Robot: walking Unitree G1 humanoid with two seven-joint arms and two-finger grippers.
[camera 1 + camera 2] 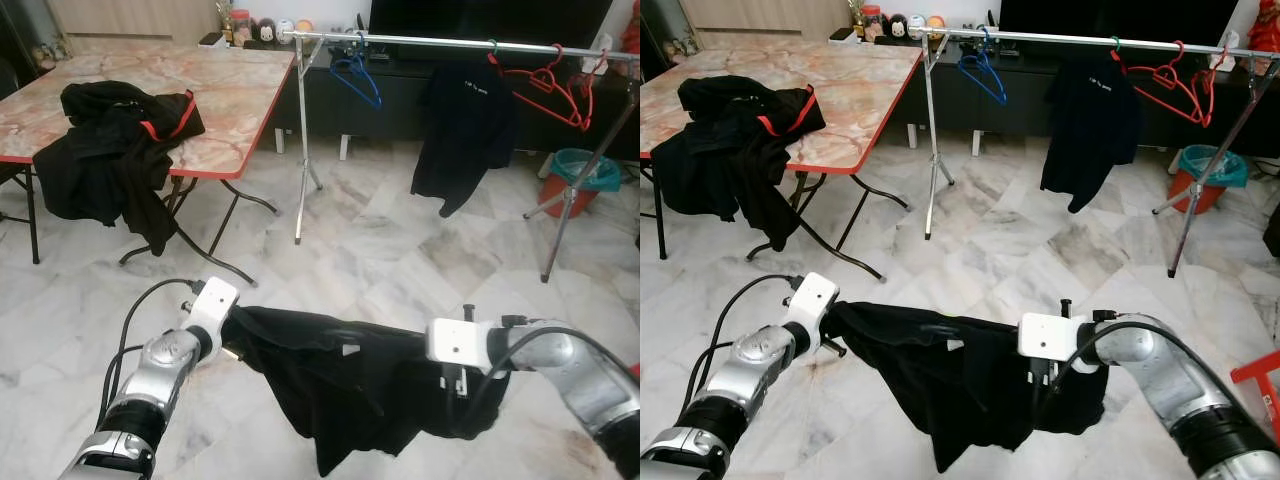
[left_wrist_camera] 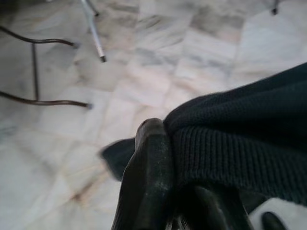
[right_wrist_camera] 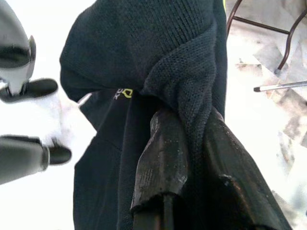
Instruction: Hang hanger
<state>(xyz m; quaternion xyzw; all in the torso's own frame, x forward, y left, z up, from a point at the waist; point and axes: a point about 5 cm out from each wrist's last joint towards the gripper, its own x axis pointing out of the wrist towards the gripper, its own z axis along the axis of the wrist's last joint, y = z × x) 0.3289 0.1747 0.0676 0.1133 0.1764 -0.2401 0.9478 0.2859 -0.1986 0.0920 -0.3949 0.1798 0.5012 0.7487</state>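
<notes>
A black knitted garment point(image 1: 350, 385) hangs stretched between my two grippers, low over the marble floor. My left gripper point(image 1: 238, 348) is shut on one end of it; the left wrist view has the ribbed cloth point(image 2: 240, 143) pinched at the fingertips point(image 2: 152, 153). My right gripper point(image 1: 452, 388) is shut on the other end, with cloth point(image 3: 177, 67) bunched between its fingers point(image 3: 160, 163). Ahead stands a metal clothes rack point(image 1: 450, 42). On its rail hang a blue hanger point(image 1: 358, 75), red hangers point(image 1: 550, 85) and a black shirt point(image 1: 465, 125).
A marble-top folding table point(image 1: 230, 90) stands at the left, with a heap of black clothes point(image 1: 110, 150) with red trim point(image 1: 165, 120) on it. A green-lined bin point(image 1: 580, 180) sits by the rack's right legs. A red frame point(image 1: 1255, 385) is near my right arm.
</notes>
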